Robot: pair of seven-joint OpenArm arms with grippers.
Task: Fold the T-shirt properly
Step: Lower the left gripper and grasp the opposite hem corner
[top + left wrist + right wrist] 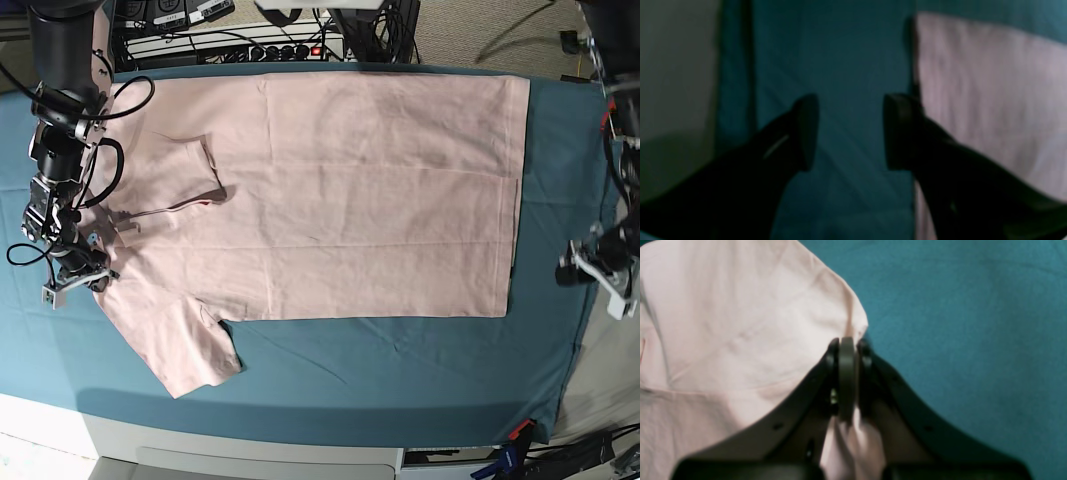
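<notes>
Observed shirt [380,220] spread across centre of base view, sleeve [185,350] jutting lower left; noted right claw [848,343] pinching shirt's edge at left, left claw [850,131] wide at right

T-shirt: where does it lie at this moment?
In the base view, the T-shirt is spread on the teal cloth, between the two arms, its left-hand edge in the right gripper's jaws.

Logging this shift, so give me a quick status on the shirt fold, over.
Right gripper shut on T-shirt edge. Left gripper open beside shirt, over teal cloth. Shirt spread, one sleeve folded inward. No obstruction seen.
</notes>
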